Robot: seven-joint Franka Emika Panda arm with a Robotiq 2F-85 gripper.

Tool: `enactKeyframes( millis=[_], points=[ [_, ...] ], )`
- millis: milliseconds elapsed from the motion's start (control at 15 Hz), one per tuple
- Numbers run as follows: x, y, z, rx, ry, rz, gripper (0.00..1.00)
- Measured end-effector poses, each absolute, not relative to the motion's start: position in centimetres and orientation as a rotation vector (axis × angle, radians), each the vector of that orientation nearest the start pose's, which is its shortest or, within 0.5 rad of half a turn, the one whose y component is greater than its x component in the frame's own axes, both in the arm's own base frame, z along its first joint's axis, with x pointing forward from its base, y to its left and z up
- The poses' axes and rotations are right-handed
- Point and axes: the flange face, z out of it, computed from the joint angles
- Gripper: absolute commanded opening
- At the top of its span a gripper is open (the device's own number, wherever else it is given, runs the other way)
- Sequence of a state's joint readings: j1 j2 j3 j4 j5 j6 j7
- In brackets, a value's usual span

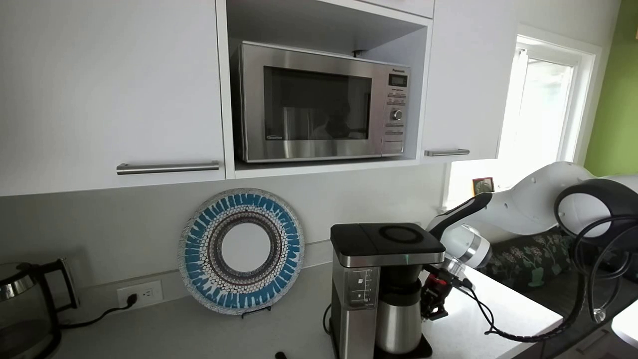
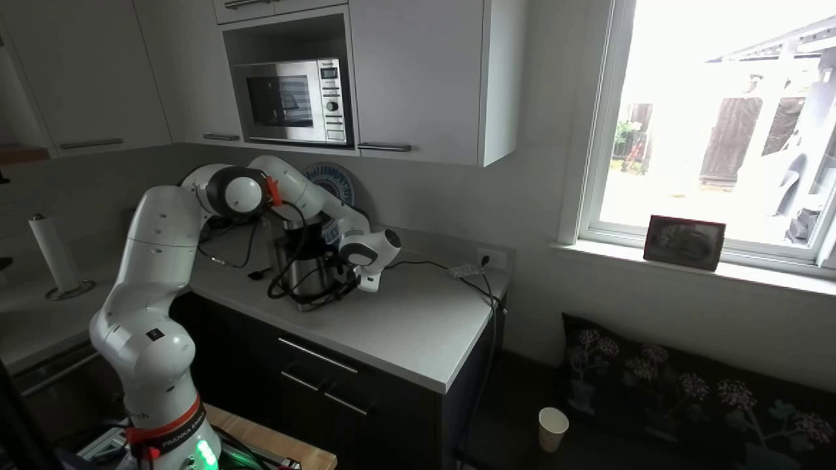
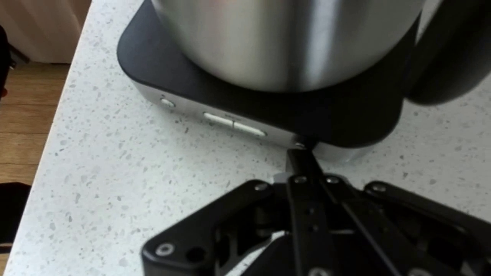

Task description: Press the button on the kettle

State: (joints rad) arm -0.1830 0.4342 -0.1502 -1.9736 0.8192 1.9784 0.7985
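Fingers: closed, black, narrow, pointing at button; contact unclear
Button: sitting in coffee maker's metal front edge
Carafe: rounded smooth steel, standing on flat black base
Kettle: glass, standing far left in an exterior view

Wrist view: close, downward past black jointed gripper. Both exterior views: farther, sharing boxy silver microwave above it.

Ahead of the hand, the way is barred by the coffee machine and the jug set on it; at the wrist view's left, bare table is left free.
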Motion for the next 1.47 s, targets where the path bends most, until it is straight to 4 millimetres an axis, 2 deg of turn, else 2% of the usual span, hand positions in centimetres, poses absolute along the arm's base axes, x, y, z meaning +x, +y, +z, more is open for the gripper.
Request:
enactKeyframes(
  millis=[1067, 1467],
  points=[
    [54.8, -15.7, 21.8, -1.514, 1.893, 0.800, 0.00],
    [54.6, -15.8, 21.5, -1.476, 1.897, 0.815, 0.00]
  ],
)
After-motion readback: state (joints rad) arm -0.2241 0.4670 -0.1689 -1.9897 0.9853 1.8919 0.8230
